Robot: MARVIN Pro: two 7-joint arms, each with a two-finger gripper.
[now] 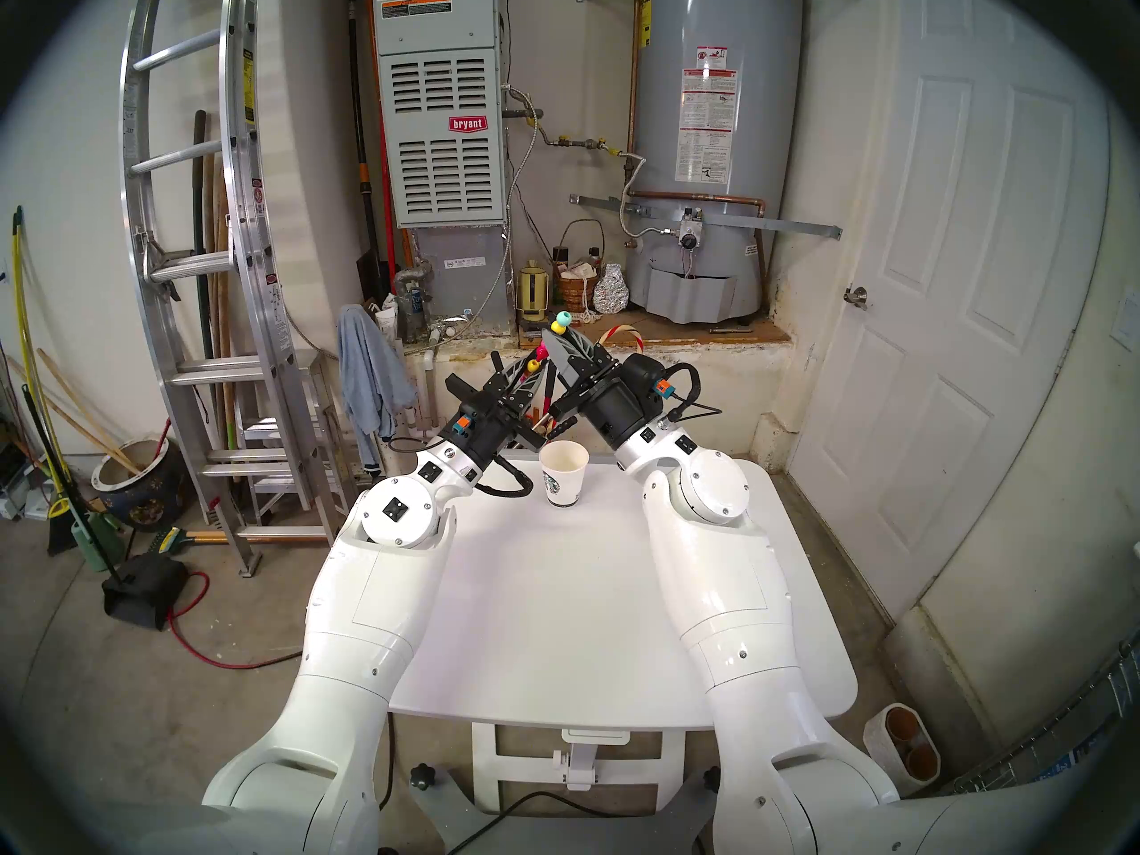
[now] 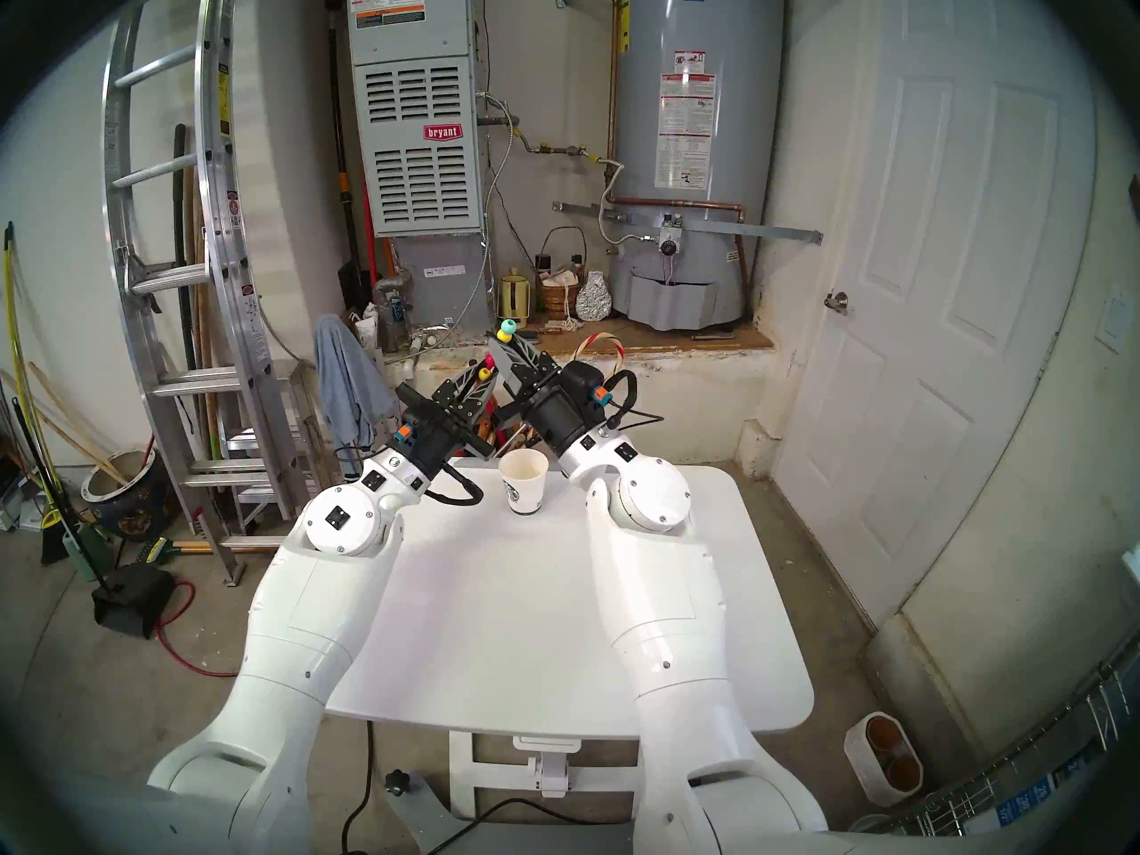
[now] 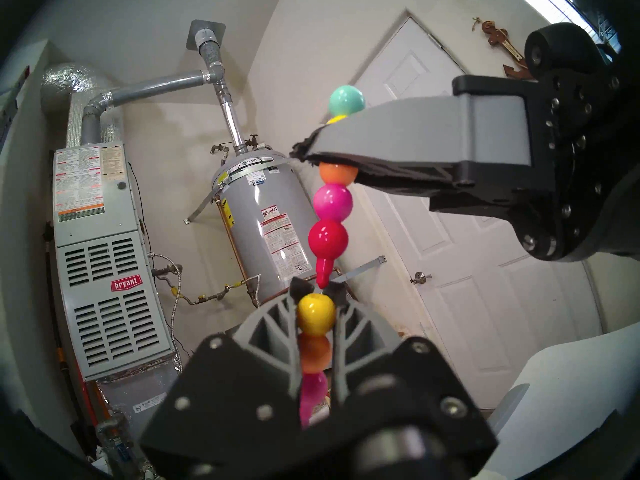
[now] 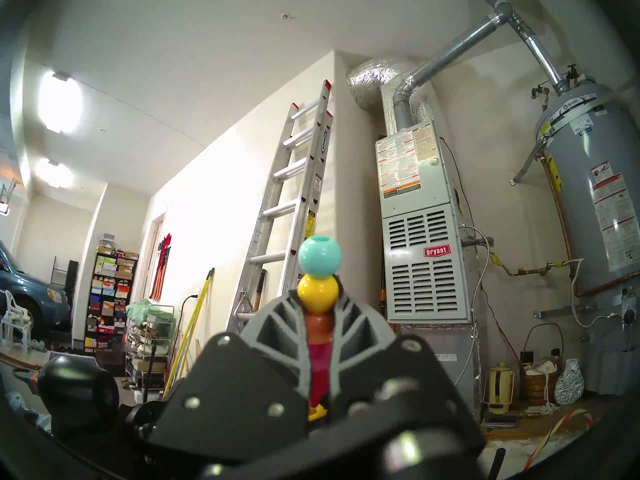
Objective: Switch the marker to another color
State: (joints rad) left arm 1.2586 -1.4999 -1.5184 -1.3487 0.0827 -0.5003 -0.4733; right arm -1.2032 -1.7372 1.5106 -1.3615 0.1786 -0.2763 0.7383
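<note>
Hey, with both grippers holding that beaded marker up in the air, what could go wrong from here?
1. The marker of stacked ball-shaped segments is split: the red tip sits just above the yellow ball held in the left gripper. A slight misalignment might jam it.
2. The right gripper clamps round, glossy balls; they might slip.
3. A dropped piece could land by the white paper cup or roll off the white table.

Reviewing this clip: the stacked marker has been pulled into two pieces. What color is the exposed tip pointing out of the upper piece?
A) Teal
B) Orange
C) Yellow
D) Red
D: in the left wrist view the upper piece of the marker, clamped by the right gripper, ends in a red pointed tip aimed at the yellow ball atop the piece in the left gripper.
</note>
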